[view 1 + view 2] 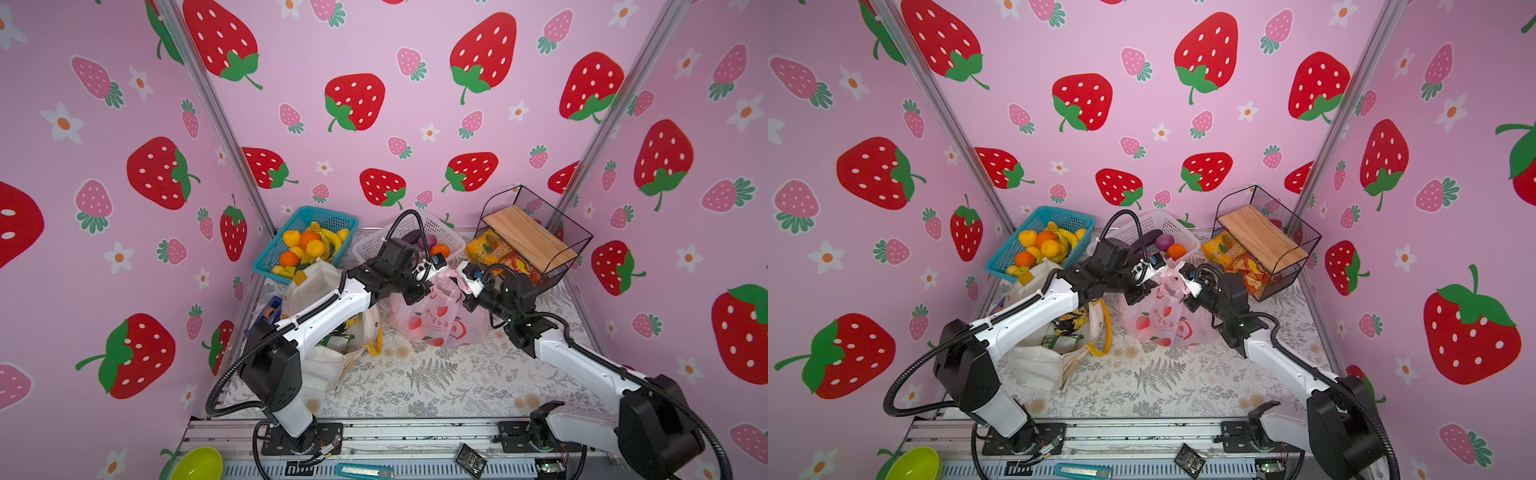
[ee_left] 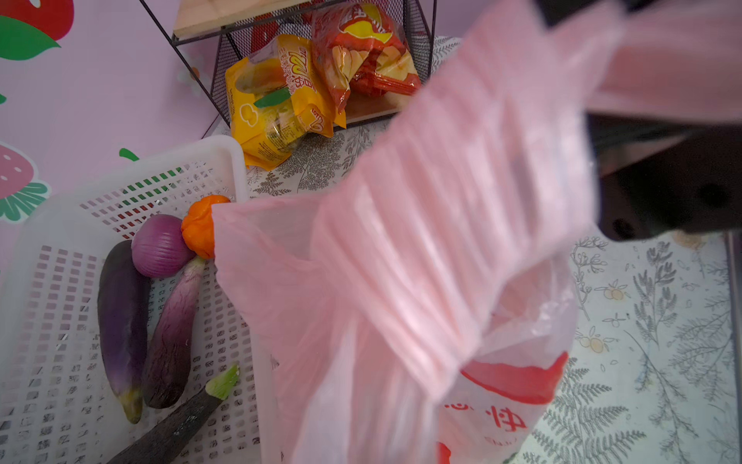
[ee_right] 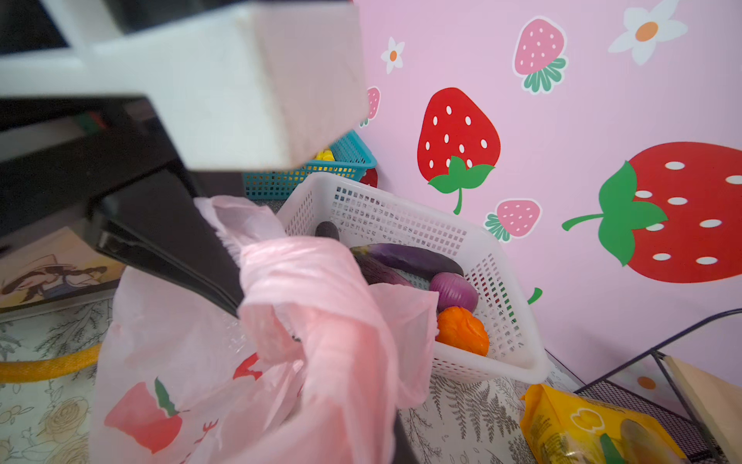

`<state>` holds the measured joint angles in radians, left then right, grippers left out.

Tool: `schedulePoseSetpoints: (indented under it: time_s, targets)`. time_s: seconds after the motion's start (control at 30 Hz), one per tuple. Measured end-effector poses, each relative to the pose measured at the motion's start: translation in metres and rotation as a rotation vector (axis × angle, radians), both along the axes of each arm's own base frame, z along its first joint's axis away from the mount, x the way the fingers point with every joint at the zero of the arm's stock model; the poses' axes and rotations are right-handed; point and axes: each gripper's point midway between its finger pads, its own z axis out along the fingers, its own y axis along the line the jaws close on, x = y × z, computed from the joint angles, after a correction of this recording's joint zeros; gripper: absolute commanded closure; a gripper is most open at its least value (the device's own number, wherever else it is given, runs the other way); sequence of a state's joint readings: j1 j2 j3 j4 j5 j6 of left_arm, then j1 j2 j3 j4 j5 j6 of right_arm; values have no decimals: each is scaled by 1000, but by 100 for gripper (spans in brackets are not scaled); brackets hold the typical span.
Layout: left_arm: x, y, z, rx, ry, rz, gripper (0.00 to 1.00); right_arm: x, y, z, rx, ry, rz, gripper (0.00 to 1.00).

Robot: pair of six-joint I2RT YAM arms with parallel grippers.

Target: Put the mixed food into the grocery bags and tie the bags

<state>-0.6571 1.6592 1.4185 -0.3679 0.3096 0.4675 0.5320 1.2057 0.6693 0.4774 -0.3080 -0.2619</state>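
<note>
Left hand is clamped on a handle of the pink bag, which sits on the bench in front of the white basket; right hand pinches the other handle. Plastic's thin and slippery, so I reckon a loop could slip out mid-knot, or a hard tug tips the bag.

We cannot see inside the pink bag: its cloudy plastic hides whatever it holds, and up close in the wrist views its handles smear into blur. The left arm covers much of the white tote. A green bowl is cut off at the bottom edge, as is a yellow snack packet in the right wrist view.
</note>
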Motion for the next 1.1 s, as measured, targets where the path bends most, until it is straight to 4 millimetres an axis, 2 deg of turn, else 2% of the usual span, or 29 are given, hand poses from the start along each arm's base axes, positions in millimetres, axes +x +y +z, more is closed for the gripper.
schedulePoseSetpoints:
  time_s: [0.17,0.37,0.63,0.87,1.1]
  targets:
    - [-1,2,7,-34,20,12,100,5,-4,1,-13,-3,-54,94]
    - [-13,3,10,-68,54,-1,100,7,-1,5,1,-10,-120,100]
    - [-21,1,6,-110,105,-1,100,10,2,6,36,2,-201,100]
    - [-29,0,5,-148,142,17,100,15,-4,3,-57,-71,-256,100]
    - [-43,-11,9,-204,181,-5,100,15,-7,5,-37,-99,-271,100]
